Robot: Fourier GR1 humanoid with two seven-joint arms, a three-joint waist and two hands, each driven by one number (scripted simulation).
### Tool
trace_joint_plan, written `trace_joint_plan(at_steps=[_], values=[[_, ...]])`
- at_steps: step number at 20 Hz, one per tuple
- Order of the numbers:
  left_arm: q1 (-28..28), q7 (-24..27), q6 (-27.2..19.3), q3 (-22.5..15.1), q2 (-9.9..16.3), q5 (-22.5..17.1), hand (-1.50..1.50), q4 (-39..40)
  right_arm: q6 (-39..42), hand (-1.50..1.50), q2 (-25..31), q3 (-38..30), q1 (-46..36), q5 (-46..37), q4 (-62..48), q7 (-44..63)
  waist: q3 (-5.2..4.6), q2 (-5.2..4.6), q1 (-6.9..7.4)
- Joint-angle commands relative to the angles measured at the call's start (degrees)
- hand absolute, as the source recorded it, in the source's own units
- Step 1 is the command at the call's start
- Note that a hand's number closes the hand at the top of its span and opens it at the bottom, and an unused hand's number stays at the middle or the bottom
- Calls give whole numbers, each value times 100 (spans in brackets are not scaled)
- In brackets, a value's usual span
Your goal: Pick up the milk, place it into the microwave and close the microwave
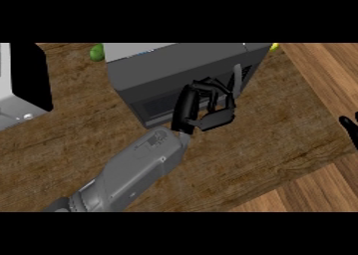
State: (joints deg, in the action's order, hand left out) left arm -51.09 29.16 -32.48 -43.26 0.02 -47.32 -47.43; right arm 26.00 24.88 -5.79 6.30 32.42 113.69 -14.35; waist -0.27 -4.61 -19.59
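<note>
The grey microwave (183, 63) stands at the back middle of the counter, its dark door front (156, 105) facing me with a handle bar (237, 79) at its right side. The door looks shut against the body. My left hand (204, 106) lies against that front beside the handle, fingers loosely bent and nothing visible between them and the thumb. My right hand (355, 133) rests open at the right edge, fingers up. No milk shows anywhere in this view.
A white box-like appliance with a black side (18, 84) stands at the left. A green thing (97, 52) peeks out behind the microwave's left corner and a yellow one (274, 46) behind its right. The wooden counter's edge (284, 185) runs diagonally at lower right.
</note>
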Motion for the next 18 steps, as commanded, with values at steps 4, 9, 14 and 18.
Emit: trace_joint_plan(at_steps=[4,9,14,18], values=[[-386,184,119,181,-2,-310,150,409,-7,-150,67,-5,-81,216,142,147,2,-45,-74],[-337,384,142,141,-2,-423,150,528,-21,-150,194,-160,-87,380,141,252,9,-79,-147],[-391,535,187,102,-2,-519,150,590,-54,-150,258,-219,-196,528,233,329,6,-78,-137],[-380,694,176,58,-2,-566,150,658,-46,-150,318,-225,-166,615,216,429,10,-97,-153]])
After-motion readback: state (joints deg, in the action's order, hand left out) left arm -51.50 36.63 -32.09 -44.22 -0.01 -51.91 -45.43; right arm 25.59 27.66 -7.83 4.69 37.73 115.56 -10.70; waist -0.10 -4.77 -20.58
